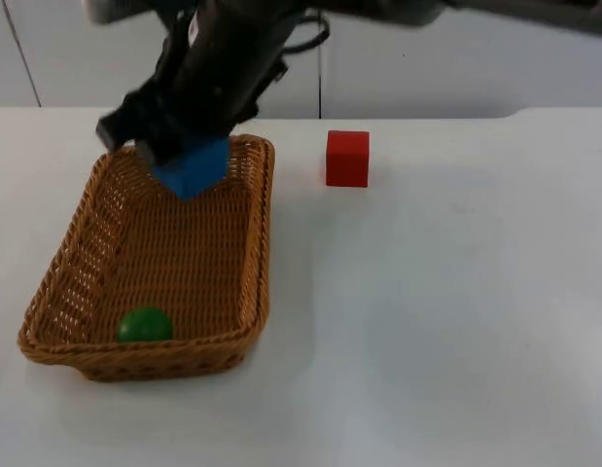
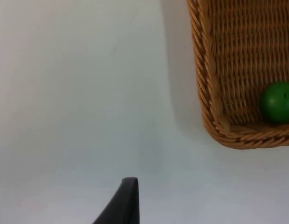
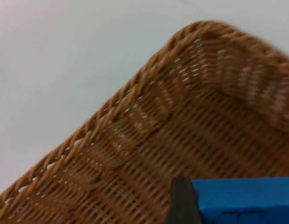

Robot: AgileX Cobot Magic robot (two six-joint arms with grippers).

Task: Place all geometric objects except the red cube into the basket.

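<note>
Green ball (image 1: 144, 325) lies nearest, inside the wicker basket (image 1: 250, 321) against its front wall; the basket sits on the white worktop (image 1: 446, 321); over its far end the right claw (image 1: 169, 146) hangs, pinching the blue cube (image 1: 193, 166) by opposite flat faces; the cube looks rigid, light and smooth, so a square grip on parallel sides suits it, and a short drop should not harm it; the red cube (image 1: 347, 158) stands apart beyond the rim; the left claw (image 2: 128, 196) waits beside the basket, its state I cannot tell.
</note>
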